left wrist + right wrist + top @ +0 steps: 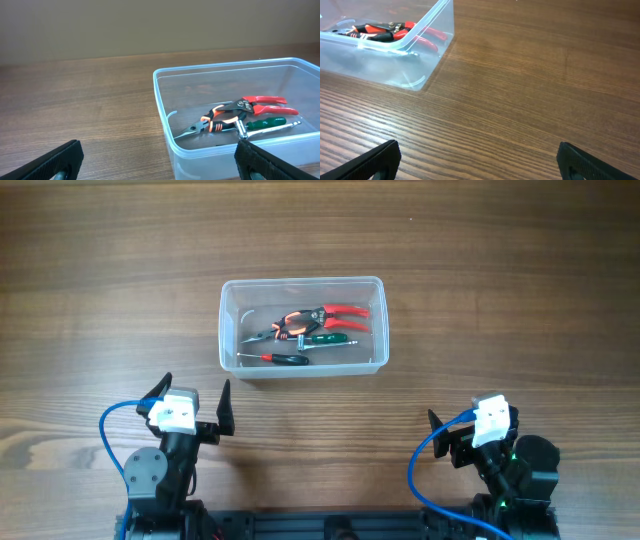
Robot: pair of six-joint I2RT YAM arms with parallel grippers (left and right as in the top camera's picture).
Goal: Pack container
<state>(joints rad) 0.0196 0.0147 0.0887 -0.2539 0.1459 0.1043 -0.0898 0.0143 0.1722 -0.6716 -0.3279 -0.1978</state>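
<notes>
The clear plastic container [230, 330] stands at the table's middle. Inside lie red-handled pliers [340, 313], orange-and-black pliers [285, 328], a green-handled screwdriver [325, 338] and a dark-handled screwdriver [280, 358]. The container also shows in the left wrist view [210, 150] and in the right wrist view [420, 70]. My left gripper [192, 404] is open and empty, near the front edge, below the container's left end. My right gripper [470, 425] is open and empty at the front right, well away from the container.
The wooden table [500, 300] surrounds the container. The arm bases and blue cables [425, 470] sit at the front edge.
</notes>
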